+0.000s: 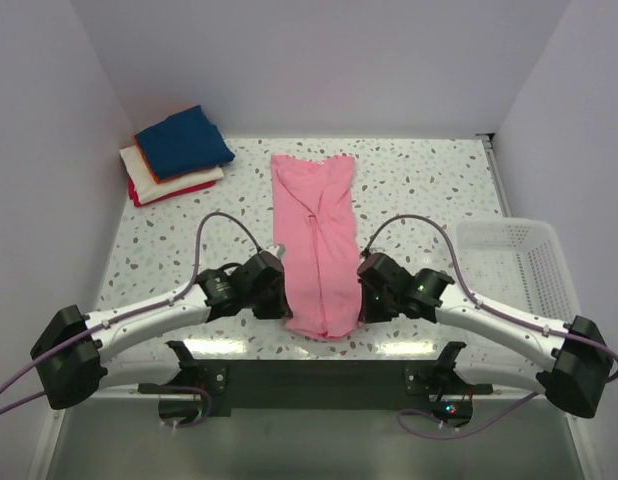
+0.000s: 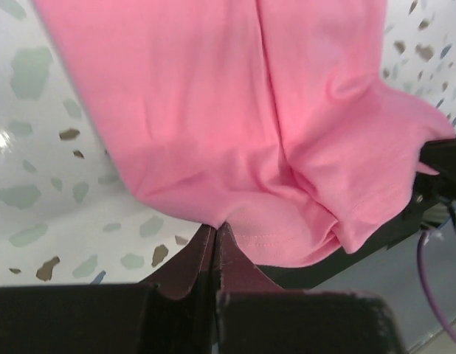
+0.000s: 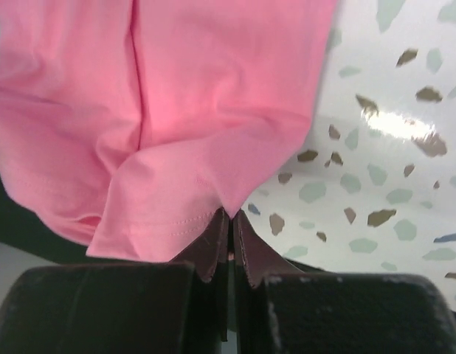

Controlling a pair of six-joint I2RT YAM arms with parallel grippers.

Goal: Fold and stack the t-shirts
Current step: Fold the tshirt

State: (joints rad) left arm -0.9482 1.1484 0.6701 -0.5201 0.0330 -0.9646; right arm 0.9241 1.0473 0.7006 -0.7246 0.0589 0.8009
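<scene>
The pink t-shirt point(image 1: 317, 240) lies as a long narrow strip down the middle of the speckled table, folded lengthwise. My left gripper point(image 1: 285, 312) is shut on its near-left hem corner; the left wrist view shows the hem point(image 2: 287, 243) pinched at the fingertips point(image 2: 206, 243). My right gripper point(image 1: 359, 308) is shut on the near-right hem corner, shown pinched in the right wrist view point(image 3: 176, 214). A stack of folded t-shirts point(image 1: 177, 153), navy on top of orange, white and red, sits at the far left.
A white mesh basket point(image 1: 519, 265) stands at the table's right edge. White walls enclose the far side and both flanks. The black mounting bar point(image 1: 319, 375) runs along the near edge just below the shirt's hem.
</scene>
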